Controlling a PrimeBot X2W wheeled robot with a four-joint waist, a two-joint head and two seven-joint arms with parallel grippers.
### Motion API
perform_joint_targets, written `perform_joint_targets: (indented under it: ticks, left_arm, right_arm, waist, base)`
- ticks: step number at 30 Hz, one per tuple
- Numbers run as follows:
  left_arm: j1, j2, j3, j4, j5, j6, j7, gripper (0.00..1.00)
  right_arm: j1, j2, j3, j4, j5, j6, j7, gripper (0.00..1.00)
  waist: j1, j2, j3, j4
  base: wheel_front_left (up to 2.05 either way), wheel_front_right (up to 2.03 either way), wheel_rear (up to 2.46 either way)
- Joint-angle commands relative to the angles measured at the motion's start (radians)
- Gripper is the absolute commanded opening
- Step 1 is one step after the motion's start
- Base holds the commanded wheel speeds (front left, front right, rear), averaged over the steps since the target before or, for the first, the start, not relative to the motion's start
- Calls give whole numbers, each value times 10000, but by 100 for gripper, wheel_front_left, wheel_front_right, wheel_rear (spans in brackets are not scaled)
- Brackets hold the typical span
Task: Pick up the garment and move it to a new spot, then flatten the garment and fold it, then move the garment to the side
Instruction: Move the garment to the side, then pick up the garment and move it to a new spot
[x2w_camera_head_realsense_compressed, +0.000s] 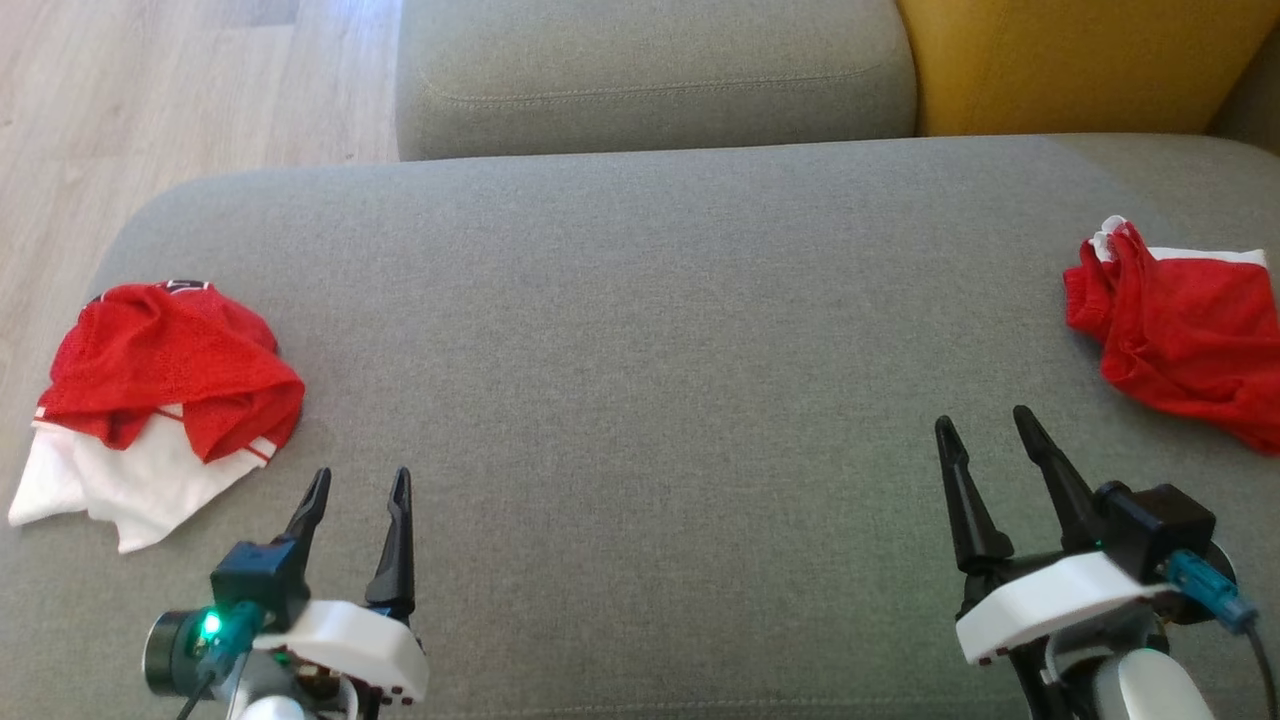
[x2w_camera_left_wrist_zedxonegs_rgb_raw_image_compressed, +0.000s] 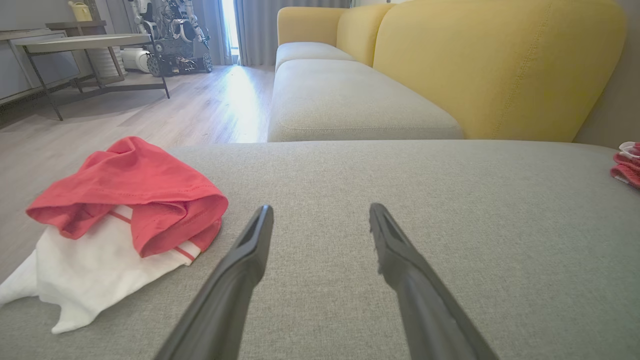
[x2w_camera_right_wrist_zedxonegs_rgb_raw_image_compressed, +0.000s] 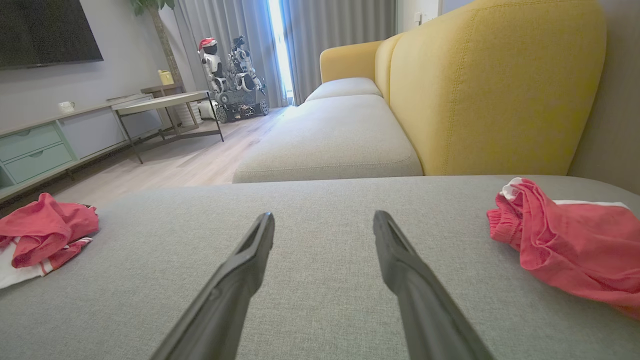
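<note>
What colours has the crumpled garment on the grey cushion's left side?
The crumpled garment is red and white, clearest in the left wrist view.

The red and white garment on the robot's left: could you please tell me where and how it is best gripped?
Probably its bunched red fold, from above with the open left pincer: that ridge stands proud of the cushion, while the white part lies flat.

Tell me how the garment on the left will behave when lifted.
The left garment lies crumpled in soft folds, so it will probably hang limp. It looks thin, so likely light. Pushed, it may bunch on the woven cushion rather than slide.
</note>
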Motion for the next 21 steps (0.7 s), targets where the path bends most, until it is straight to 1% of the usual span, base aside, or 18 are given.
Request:
perform_joint_targets:
  ticks: [1, 13, 17, 21]
  left_arm:
    - [-402, 202, 325, -342, -40, 78, -37, 100]
    - [-565, 215, 230, -353, -69, 96, -55, 100]
    - [-688, 191, 252, -416, -83, 141, -97, 100]
    - [-828, 228, 293, -454, -92, 164, -118, 100]
  right_arm:
    - [-203, 19, 176, -391, -61, 37, 33, 100]
    - [-175, 37, 39, -406, -28, 37, 46, 100]
    - [-147, 40, -45, -467, -76, 37, 76, 100]
    - [-117, 47, -36, -609, -117, 37, 112, 100]
  waist:
    - [0, 0, 8, 6]
    - [0, 0, 91, 168]
    - [0, 0, 134, 505]
    - [0, 0, 136, 1104]
  base:
    - [0, 0, 0]
    - [0, 0, 0]
    - [0, 0, 0]
    - [0, 0, 0]
